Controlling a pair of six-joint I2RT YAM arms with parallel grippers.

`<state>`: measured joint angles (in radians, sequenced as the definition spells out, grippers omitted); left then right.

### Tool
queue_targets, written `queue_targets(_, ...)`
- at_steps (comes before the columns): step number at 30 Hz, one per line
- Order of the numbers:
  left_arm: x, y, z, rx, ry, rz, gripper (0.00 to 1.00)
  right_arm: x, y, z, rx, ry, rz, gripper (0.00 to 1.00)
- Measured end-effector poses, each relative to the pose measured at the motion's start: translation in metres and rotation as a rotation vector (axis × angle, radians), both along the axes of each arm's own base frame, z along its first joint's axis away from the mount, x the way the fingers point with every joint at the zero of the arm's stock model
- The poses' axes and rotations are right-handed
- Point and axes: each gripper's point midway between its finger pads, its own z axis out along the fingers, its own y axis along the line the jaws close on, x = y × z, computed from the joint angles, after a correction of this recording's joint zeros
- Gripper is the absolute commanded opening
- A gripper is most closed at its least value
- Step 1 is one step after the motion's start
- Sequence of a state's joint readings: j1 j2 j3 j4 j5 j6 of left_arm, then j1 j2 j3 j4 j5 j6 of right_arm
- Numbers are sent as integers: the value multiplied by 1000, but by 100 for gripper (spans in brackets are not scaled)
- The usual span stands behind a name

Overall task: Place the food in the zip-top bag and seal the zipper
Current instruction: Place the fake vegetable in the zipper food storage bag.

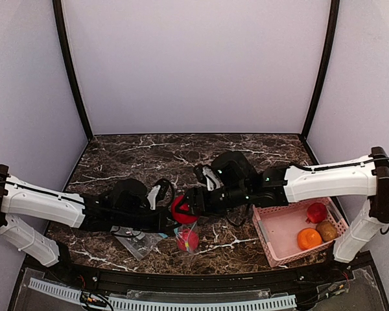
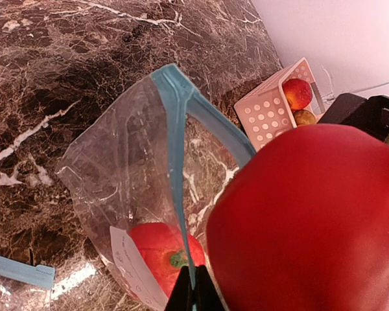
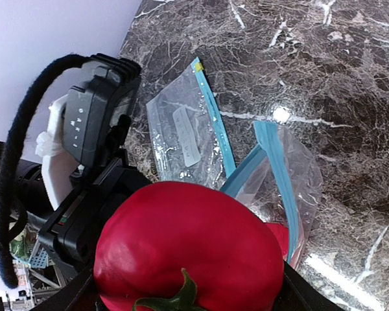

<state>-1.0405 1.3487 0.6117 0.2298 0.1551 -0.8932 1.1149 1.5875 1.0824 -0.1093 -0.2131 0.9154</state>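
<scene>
My left pincer [image 2: 193, 293] is clenched on the blue zipper edge of the zip-top bag [image 2: 123, 175], at the bottom centre of its wrist view. My right pincer [image 1: 190, 207] grasps a big red fruit [image 3: 181, 246] by the bag's open mouth. A second red fruit [image 2: 157, 249] lies inside.

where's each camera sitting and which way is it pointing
Top external: above and behind the bases, facing down on the marble table; left arm and right arm both show, meeting mid-table.
Left wrist: on the left arm, facing along the left fingers pinching the zip-top bag open, pink basket beyond.
Right wrist: on the right arm, facing down past the big red fruit held in the right fingers; the left arm's wrist shows.
Shared: both wrist views show that fruit at the bag's mouth.
</scene>
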Motion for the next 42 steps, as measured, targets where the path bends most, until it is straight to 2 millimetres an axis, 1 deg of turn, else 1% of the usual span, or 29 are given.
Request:
queue_targets(5,0,3,-2,5,0,7,1,4,-3,-13,-90,-8,-30,54)
queue_targets(14,-1,11,-11,37,14,21,1,8,-10,-46,-235,-8,-56,52)
queue_targets(16,-2,12,-10,39,14,22,1,6,-10,-54,-264,-6,-51,52)
queue_targets(19,-1,11,-3,19,3,21,1,4,-10,-64,-302,-4,-40,52)
queue_targets(20,-1,12,-1,18,-1,24,1,3,-8,-66,-310,-6,-34,52)
queue_targets(29,0,20,-11,53,10,35,1,7,2,-74,-372,-23,-11,52)
queue_targets(32,0,22,-14,61,14,32,1,10,2,-78,-406,-26,-13,55)
queue_targets(34,-1,16,-5,25,-1,15,1,12,1,-86,-432,-28,-19,59)
queue_targets(35,-1,13,0,5,-12,4,1,12,1,-91,-444,-28,-19,63)
queue_targets(37,-2,11,3,-9,-16,-5,1,11,2,-97,-461,-29,-17,68)
queue_targets(42,-3,11,4,-10,-16,-7,1,11,1,-95,-466,-32,-17,77)
